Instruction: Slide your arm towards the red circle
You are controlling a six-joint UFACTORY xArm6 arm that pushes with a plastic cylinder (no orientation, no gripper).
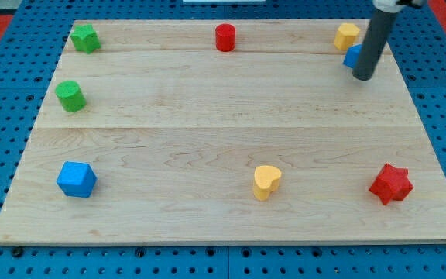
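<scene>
The red circle point(224, 37) is a short red cylinder at the top middle of the wooden board point(207, 139). My tip point(363, 77) is at the view's top right, far to the right of the red circle and a little lower. The rod stands in front of a blue block point(352, 56) and hides most of it. A yellow block point(347, 36) sits just above and left of the tip.
A green star-like block point(85, 38) is at the top left and a green cylinder point(71, 95) below it. A blue cube-like block point(76, 179) is at the bottom left, a yellow heart point(266, 180) at bottom middle, a red star point(391, 184) at bottom right.
</scene>
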